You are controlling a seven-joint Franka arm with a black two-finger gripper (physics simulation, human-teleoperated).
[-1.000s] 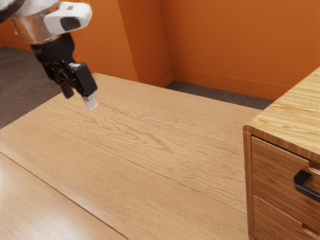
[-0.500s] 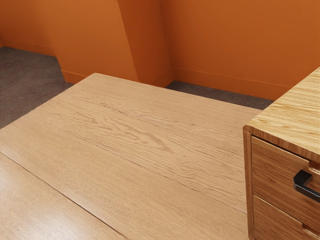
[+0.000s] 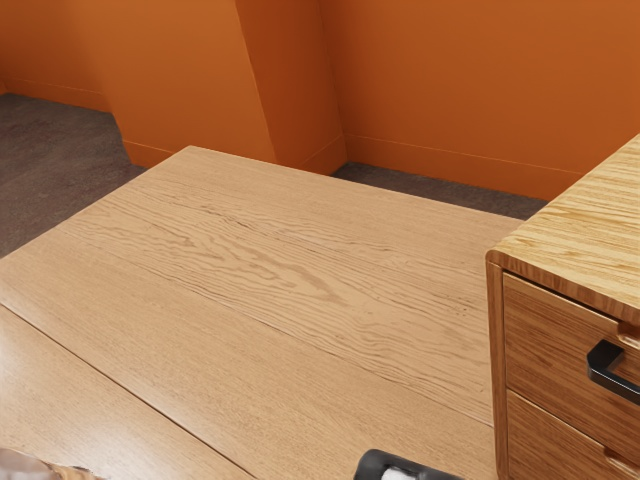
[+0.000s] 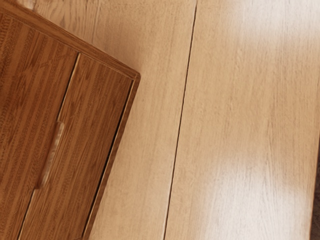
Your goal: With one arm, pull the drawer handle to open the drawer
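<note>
- Right at the bottom edge of the exterior view, a black rounded bit of the end effector (image 3: 398, 466) pokes up. It has a small white spot on it. I cannot tell if the end effector is open or closed.
- In the bottom corner on the exterior view's left there is a pale blurry thing (image 3: 28, 466). I cannot tell what it is.
- The worktop (image 3: 260, 300) is light wood. A thin line (image 3: 110, 380) runs across it near the front.
- On the exterior view's right stands a wooden cabinet (image 3: 590, 240). It has a top drawer (image 3: 555, 345) and a lower drawer (image 3: 550, 440) under it.
- The drawer handle (image 3: 608, 370) is black. It sits on the front of the top drawer, at the exterior view's right edge, well apart from the end effector.
- The top drawer's front sits level with the cabinet's frame.
- The wrist view looks at a corner of the cabinet with the worktop beside it. A long thin notch is cut into the edge of one of the cabinet's panels. It looks wood-coloured there.
- Behind the worktop is a grey floor (image 3: 50, 150).
- Farthest back are orange walls (image 3: 480, 80).
</note>
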